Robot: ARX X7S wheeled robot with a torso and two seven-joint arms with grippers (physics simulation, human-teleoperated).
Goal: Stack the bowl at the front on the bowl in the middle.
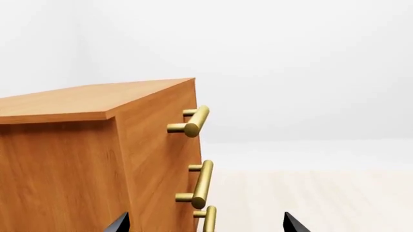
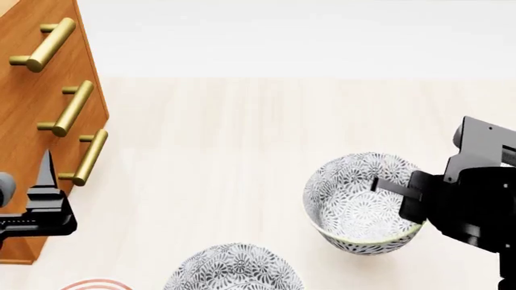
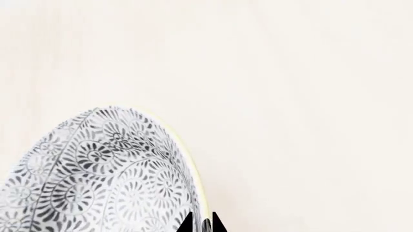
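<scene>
A grey-and-white patterned bowl (image 2: 354, 208) with a pale rim sits at the right of the head view, tipped a little. My right gripper (image 2: 388, 186) is shut on its right-hand rim; in the right wrist view the two black fingertips (image 3: 187, 224) pinch the rim of that bowl (image 3: 96, 174), one inside and one outside. A second patterned bowl (image 2: 234, 269) is cut off by the lower edge of the head view, apart from the held one. My left gripper (image 2: 46, 181) hangs open beside the dresser, nothing between its fingers (image 1: 119, 224).
A wooden dresser (image 2: 28, 96) with brass bar handles (image 2: 74, 109) stands at the left, close to my left gripper; the left wrist view shows its side and top (image 1: 65, 164). A red-rimmed object (image 2: 96, 284) peeks in at the bottom left. The pale wood floor (image 2: 241, 139) spreads around.
</scene>
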